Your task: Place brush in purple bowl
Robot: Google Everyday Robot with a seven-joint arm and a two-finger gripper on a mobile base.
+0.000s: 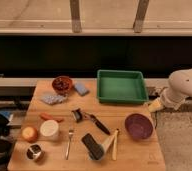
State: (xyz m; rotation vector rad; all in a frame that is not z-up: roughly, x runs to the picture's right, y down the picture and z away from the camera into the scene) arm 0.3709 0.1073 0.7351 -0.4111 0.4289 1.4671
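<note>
Brush (96, 122) flat on worktop (134, 156), mid-area, handle angled down-right. Purple bowl (138, 126) to its right, apart, empty. Black block with cream handle (95, 147) just in front of brush; green tray (122, 86) behind. End effector (155, 105) beyond worktop's right edge, near bowl, spread wide, gripping nothing.

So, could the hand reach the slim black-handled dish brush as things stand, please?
Probably yes: the hand, open, hovers past the wooden table's right edge near the green rectangular tray, and the brush lies uncovered mid-table with nothing tall between.
</note>
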